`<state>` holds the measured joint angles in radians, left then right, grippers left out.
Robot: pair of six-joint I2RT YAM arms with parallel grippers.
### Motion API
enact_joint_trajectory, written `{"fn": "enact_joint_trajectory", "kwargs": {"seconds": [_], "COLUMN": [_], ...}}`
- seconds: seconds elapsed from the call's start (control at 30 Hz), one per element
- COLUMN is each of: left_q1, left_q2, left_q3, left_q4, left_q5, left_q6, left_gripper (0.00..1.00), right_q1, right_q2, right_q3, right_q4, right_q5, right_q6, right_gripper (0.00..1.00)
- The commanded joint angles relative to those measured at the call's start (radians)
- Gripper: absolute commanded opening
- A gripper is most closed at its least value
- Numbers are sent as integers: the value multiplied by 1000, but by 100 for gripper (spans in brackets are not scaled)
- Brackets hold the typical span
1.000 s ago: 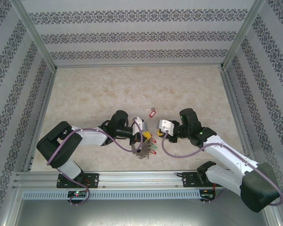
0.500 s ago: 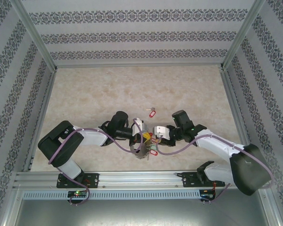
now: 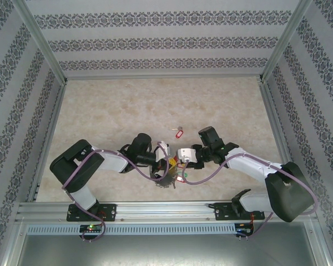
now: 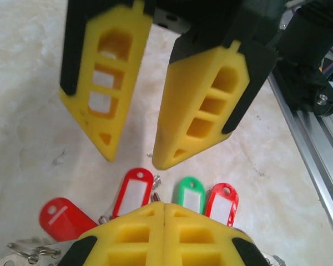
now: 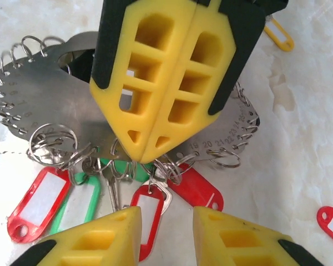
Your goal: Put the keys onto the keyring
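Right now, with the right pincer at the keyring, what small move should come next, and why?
Probably draw the right pincer straight back. Its jaws stand open, facing a red-tagged key that seems already hung on the keyring, which the shut left pincer holds. A loose red-tagged key lies on the table beyond, not yet fetched.

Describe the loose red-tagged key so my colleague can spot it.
On the marble-look table, find where the left gripper and right gripper meet. Just beyond them lies a key with a red tag, alone on bare table, unlike the tagged keys hung on the keyring.
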<state>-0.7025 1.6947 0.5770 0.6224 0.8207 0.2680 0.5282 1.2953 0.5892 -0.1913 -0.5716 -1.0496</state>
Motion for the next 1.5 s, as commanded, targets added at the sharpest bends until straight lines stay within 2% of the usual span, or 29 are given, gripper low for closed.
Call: {"fn": "enact_joint_trajectory", "kwargs": {"seconds": [0.0,0.07,0.27,0.37,0.53,0.77,0.87,0.97,1.17,1.23,1.47], "left_q1": [-20,-20,-20,-20,-19,4,21,55,75,80,99], "left_q2": [24,29,6,-19,-79,-221,-276,-315,-410,-427,-358], "left_q3": [-13,-19,-17,-17,-40,-111,-123,-112,-135,-156,-174], "left_q4": [56,79,73,52,28,-27,-107,-220,-363,-389,-396], "left_q5": [-12,-20,-35,-43,-87,-255,-349,-434,-498,-545,-561], "left_q6": [5,-6,-21,-20,-30,-93,-155,-272,-358,-382,-447], "left_gripper": [0,4,26,30,30,31,31,32,32,38,39], "right_q1": [7,5,3,3,6,12,21,40,68,78,122], "right_q2": [2,2,20,28,37,105,167,220,292,300,354], "right_q3": [12,21,31,31,42,90,147,195,298,308,355], "right_q4": [-56,-83,-119,-123,-124,-125,-147,-159,-348,-380,-454], "right_q5": [17,18,38,49,54,53,39,44,33,28,76], "right_q6": [-71,-88,-121,-131,-129,-147,-172,-189,-271,-280,-299], "right_gripper": [32,32,31,31,30,29,29,29,30,33,37]}}
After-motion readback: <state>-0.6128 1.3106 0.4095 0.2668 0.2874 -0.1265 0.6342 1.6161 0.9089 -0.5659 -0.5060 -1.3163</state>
